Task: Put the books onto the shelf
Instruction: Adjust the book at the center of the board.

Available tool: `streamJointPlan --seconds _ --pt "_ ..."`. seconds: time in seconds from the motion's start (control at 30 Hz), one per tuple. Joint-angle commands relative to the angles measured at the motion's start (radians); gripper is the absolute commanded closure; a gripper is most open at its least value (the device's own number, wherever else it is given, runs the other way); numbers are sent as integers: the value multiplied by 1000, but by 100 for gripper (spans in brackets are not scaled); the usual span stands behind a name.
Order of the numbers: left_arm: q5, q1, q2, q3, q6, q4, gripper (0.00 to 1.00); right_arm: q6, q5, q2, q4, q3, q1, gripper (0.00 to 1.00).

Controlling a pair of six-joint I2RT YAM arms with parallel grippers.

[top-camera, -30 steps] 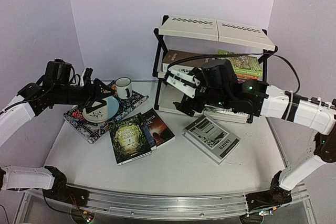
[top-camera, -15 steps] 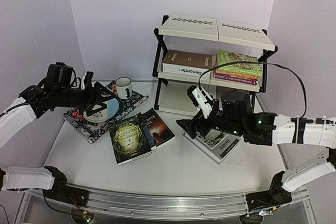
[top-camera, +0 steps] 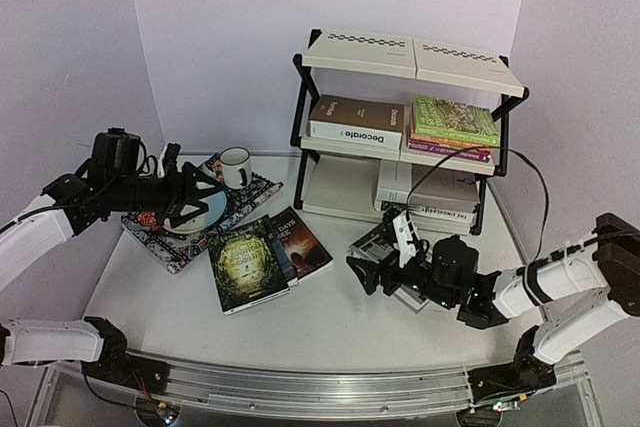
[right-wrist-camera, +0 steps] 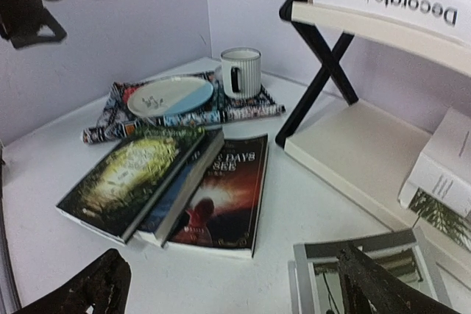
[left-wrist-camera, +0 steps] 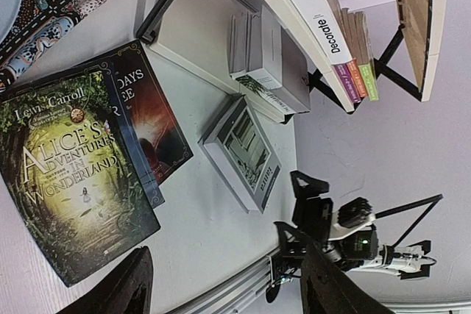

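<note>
Lilac walls enclose a white table [top-camera: 330, 332], seen from above. Nearest, at 4 o'clock, the right gripper [top-camera: 380, 259] is held low over a grey-white book [left-wrist-camera: 243, 154] that lies flat on the table. Its jaws are spread wide and nothing is gripped. Whether the fingers touch the book cannot be told.

At 8 o'clock three more books are fanned out flat, each overlapping the next: a green "Alice's Adventures in Wonderland" [top-camera: 243, 265], a blue-spined book [top-camera: 282, 255], and a dark novel [top-camera: 303, 239] with a red glow on its cover.

Farther back, at 10 o'clock, the left gripper [top-camera: 192, 201] is poised above a plate [right-wrist-camera: 171, 95] set on a patterned placemat [top-camera: 160, 237], with a ribbed mug [top-camera: 236, 167] beside it. These jaws are parted too and hold nothing.

Farthest, at 1 o'clock, the shelf [top-camera: 410, 55] is found. No book is seen on its top tier. On the middle tier "Decorate" [top-camera: 350, 119] lies flat beside a stack of bright paperbacks [top-camera: 455, 127] topped in green. On the bottom tier a pile of white and grey books [top-camera: 430, 192] is stacked toward the right.

The task is judged well past halfway: most books are shelved, four are left on the table, and the grey-white one appears to be next.
</note>
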Motion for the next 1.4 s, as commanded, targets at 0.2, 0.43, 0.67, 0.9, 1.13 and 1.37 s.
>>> streamJointPlan --seconds 0.2,0.43,0.67,0.9,1.13,1.37 --pt "32 -5 -4 -61 -36 149 30 -22 30 49 563 -3 -2 2" --pt "40 -19 34 -71 -35 181 30 -32 51 40 563 -25 0 2" --pt "33 -49 80 -68 -32 221 30 -17 79 18 558 -56 -14 2" --pt "-19 -140 160 -56 -37 282 30 58 83 -143 195 -69 -77 2" --pt "-94 -234 254 -24 -40 324 31 79 133 -372 -400 -3 -94 2" --pt "-129 -310 312 -40 -80 406 32 165 141 -506 -828 71 -153 2"
